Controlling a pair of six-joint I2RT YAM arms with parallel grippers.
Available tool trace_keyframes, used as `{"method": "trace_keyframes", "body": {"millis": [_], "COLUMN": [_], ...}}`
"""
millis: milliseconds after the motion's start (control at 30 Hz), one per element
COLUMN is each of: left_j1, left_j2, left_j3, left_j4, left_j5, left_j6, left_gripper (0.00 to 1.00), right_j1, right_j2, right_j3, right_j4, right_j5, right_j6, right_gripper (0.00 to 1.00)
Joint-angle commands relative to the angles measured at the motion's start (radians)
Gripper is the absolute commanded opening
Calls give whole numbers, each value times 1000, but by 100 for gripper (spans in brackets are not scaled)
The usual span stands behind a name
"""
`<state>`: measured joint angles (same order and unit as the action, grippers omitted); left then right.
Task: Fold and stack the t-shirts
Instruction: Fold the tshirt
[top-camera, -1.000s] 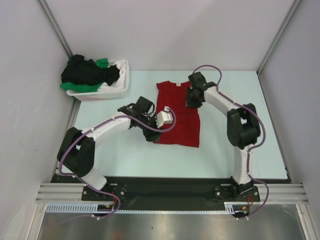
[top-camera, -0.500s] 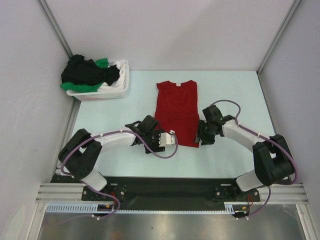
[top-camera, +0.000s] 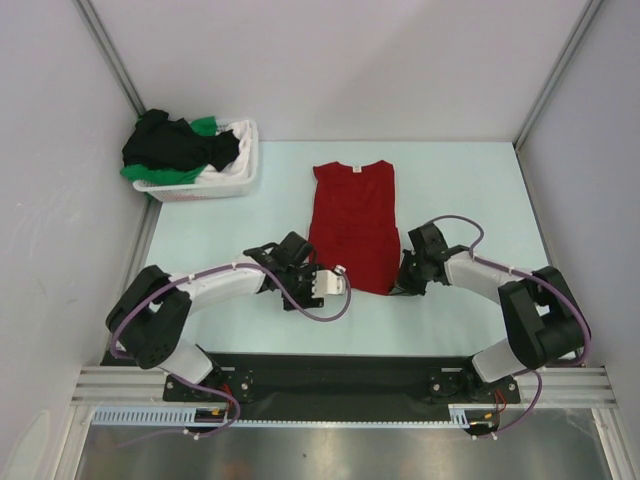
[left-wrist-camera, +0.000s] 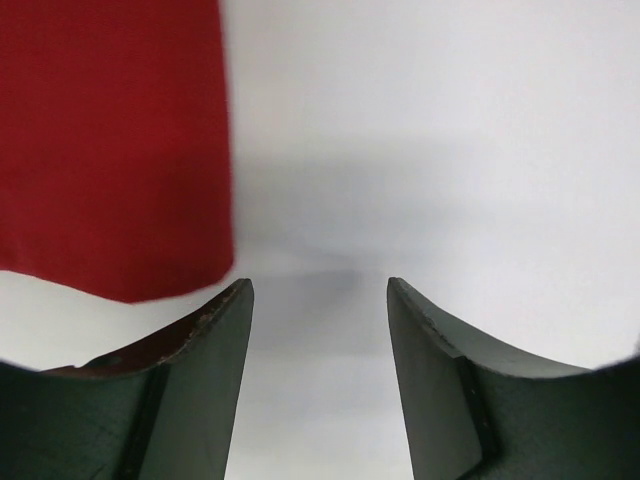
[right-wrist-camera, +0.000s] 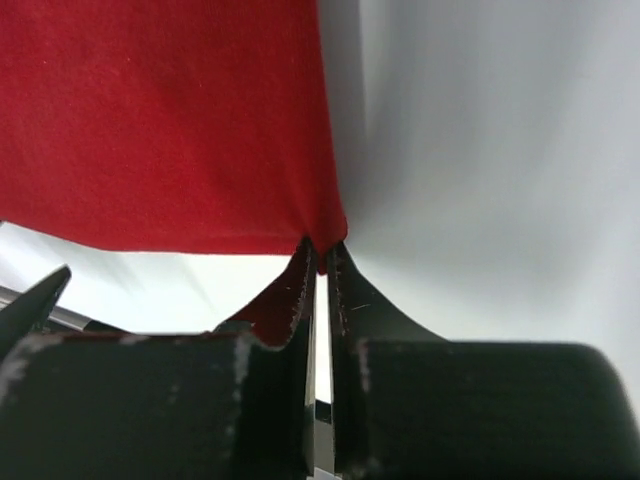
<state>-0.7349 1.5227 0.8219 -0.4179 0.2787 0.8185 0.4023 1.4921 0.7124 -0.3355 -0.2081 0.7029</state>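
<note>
The pale bench (top-camera: 220, 215) fills most of the overhead shot. The red t-shirt (top-camera: 350, 225) is laid out flat near the middle of the frame, neckline toward the top, hem toward the bottom, and it looks like a tall narrow rectangle. In the upper left of the frame is the white laundry basket (top-camera: 245, 165), with a black tee (top-camera: 175, 145) heaped in it and a green tee (top-camera: 205, 126) poking out around the edges. They're well apart from the red one.

Both arms are low on the bench, one on each side of the hem. The right hand (right-wrist-camera: 322, 250) is clenched on the lower right corner of the red t-shirt. In the wrist shot the fingers are pressed together, with a bit of red cloth pinched between them. The left hand (left-wrist-camera: 320, 290) is released, fingers spread with only bare bench between them. The shirt's lower left corner sits just beside its left finger. I can't tell if they're touching.
</note>
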Motion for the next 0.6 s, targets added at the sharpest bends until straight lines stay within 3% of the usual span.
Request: {"method": "trace_keyframes", "body": {"millis": [0, 100, 200, 400, 567], "left_j1": [-4, -1, -1, -26, -55], "left_j2": [-59, -70, -67, -13, 42], "left_j3": [81, 172, 210, 119, 25], "left_j4": [-239, -291, -208, 8, 111], "left_j5": [85, 152, 189, 76, -42], "left_j6": [79, 44, -4, 30, 65], "left_gripper": [61, 61, 62, 71, 69], "right_j1": [-14, -23, -31, -59, -69], "right_j2": [-42, -58, -58, -72, -81], "right_j3": [-18, -14, -14, -19, -19], "right_j4": [13, -22, -37, -59, -62], "right_j5": [3, 0, -37, -63, -71], "right_j6": [-2, -28, -60, -95, -103], "right_gripper": [2, 0, 0, 0, 0]}}
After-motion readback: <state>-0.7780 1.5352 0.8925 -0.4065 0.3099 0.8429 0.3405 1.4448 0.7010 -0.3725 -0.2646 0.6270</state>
